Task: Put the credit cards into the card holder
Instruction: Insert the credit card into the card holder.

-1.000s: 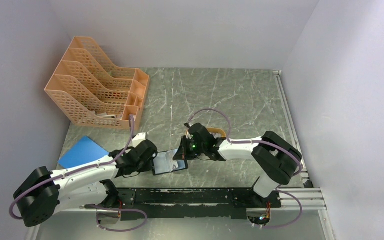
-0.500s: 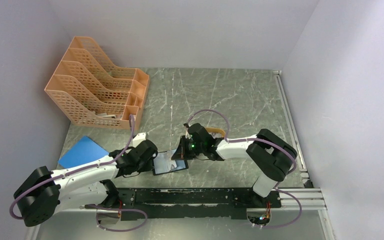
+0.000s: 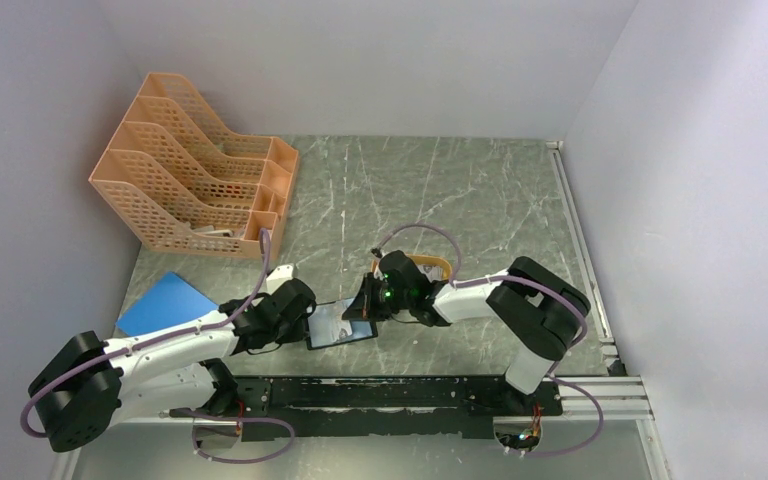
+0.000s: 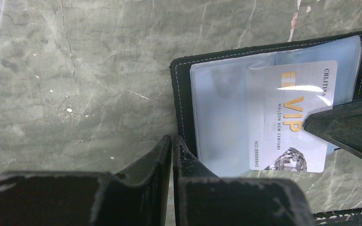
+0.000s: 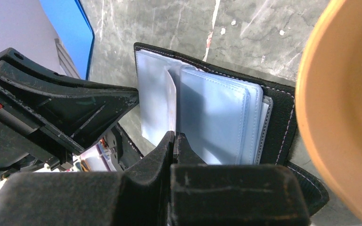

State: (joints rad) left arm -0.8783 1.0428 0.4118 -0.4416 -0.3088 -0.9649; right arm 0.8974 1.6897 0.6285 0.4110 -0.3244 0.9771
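Note:
The black card holder (image 4: 184, 89) lies open on the table, its clear pockets facing up; it also shows in the top view (image 3: 340, 325) and the right wrist view (image 5: 275, 117). A pale credit card (image 4: 287, 122) with gold "VIP" print lies partly inside the left clear pocket. My right gripper (image 5: 175, 139) is shut on the card's edge, and one of its fingers (image 4: 346, 127) shows at the card's right side. My left gripper (image 4: 172, 141) is shut, and its tips touch the holder's left edge. Other cards are out of view.
An orange oval tray (image 5: 339, 103) sits just behind the right gripper. A flat blue sheet (image 3: 165, 303) lies at the left. An orange file rack (image 3: 195, 185) stands at the back left. A black rail (image 3: 390, 395) runs along the near edge.
The right arm has edged slightly left toward the holder. The left arm and the holder have stayed in place.

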